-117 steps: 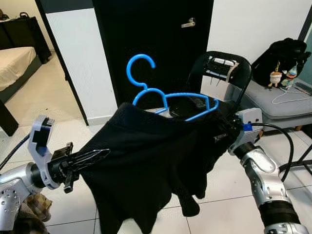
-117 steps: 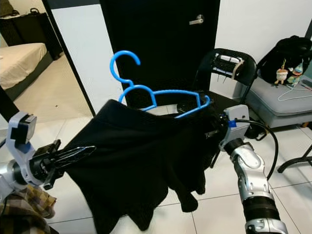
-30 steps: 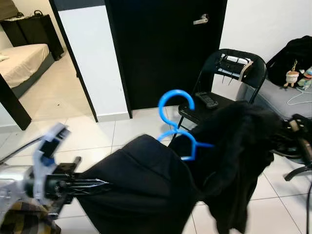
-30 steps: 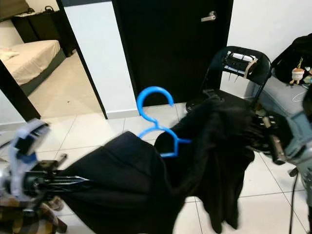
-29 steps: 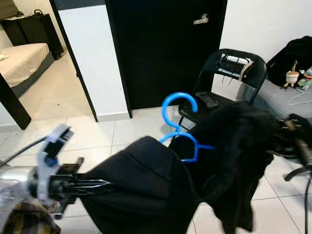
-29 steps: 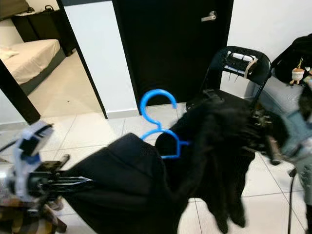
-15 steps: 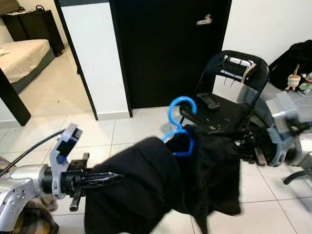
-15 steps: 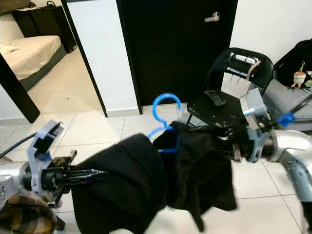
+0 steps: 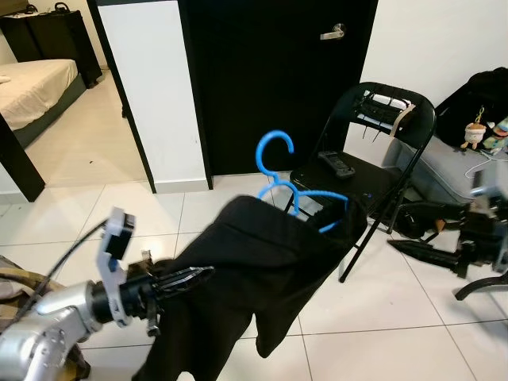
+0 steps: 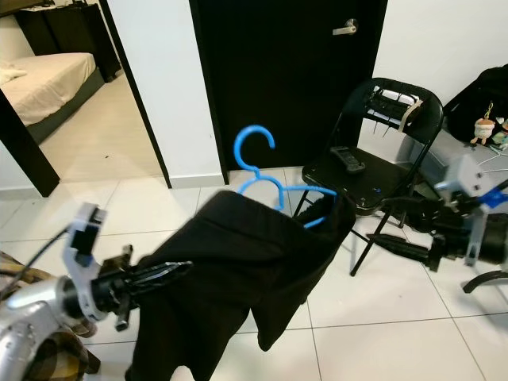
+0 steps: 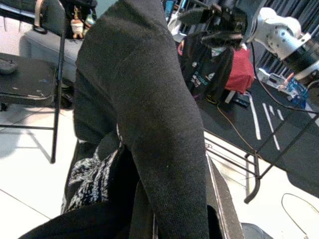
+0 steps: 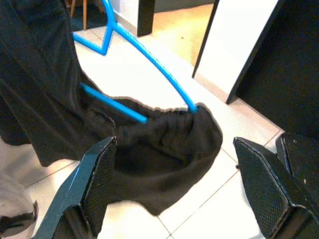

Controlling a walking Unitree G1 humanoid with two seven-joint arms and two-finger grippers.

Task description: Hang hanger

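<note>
Blue hanger (image 9: 295,189) carrying a black garment (image 9: 246,262), in mid-air before the black folding chair (image 9: 373,163). Left gripper (image 9: 186,279) pinches the garment's lower left edge; right gripper (image 12: 174,199), fingers spread wide and empty, stands apart at right.

No text, label, brand, number or sign could be read in any view; white print stood on a dark garment (image 11: 206,74) hanging beside a red cloth (image 11: 241,69) in the left wrist view, but it was too small and blurred to make out; white lines (image 11: 255,118) marked the dark floor mat (image 11: 279,149) there, forming no letters; a black-and-white pattern (image 11: 92,172) showed on fabric near the camera, without words.
</note>
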